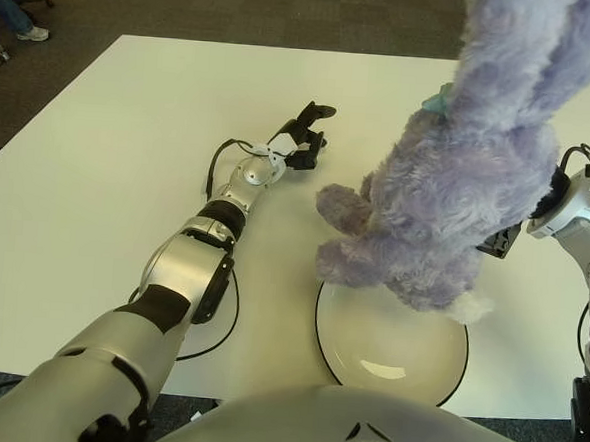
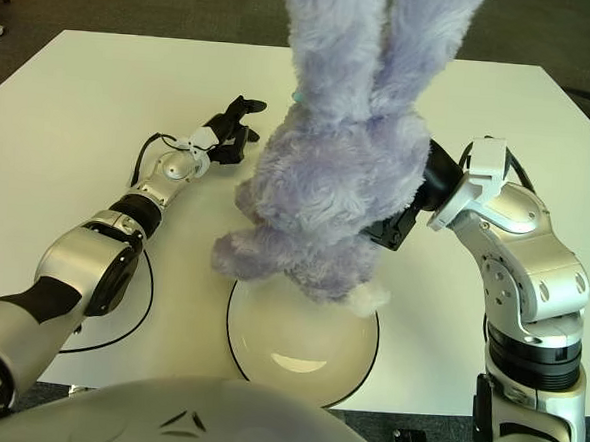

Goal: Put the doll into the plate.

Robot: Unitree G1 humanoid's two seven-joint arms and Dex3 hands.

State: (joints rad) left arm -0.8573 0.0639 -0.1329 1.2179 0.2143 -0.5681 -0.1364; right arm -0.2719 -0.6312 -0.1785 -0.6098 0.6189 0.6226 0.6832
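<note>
The right hand [image 2: 408, 213] grips the purple plush rabbit [image 2: 327, 193] over the plate's [image 2: 352, 360] far rim, seemingly clear. The left hand [image 1: 305, 141] lies loosely open on the white table [image 1: 99, 149].

We find the doll [image 2: 327, 183] above the plate [image 2: 258, 339] at the counter's [image 1: 131, 121] near edge, right hand [image 2: 405, 223] at its right side, left hand [image 1: 302, 141] far left.
</note>
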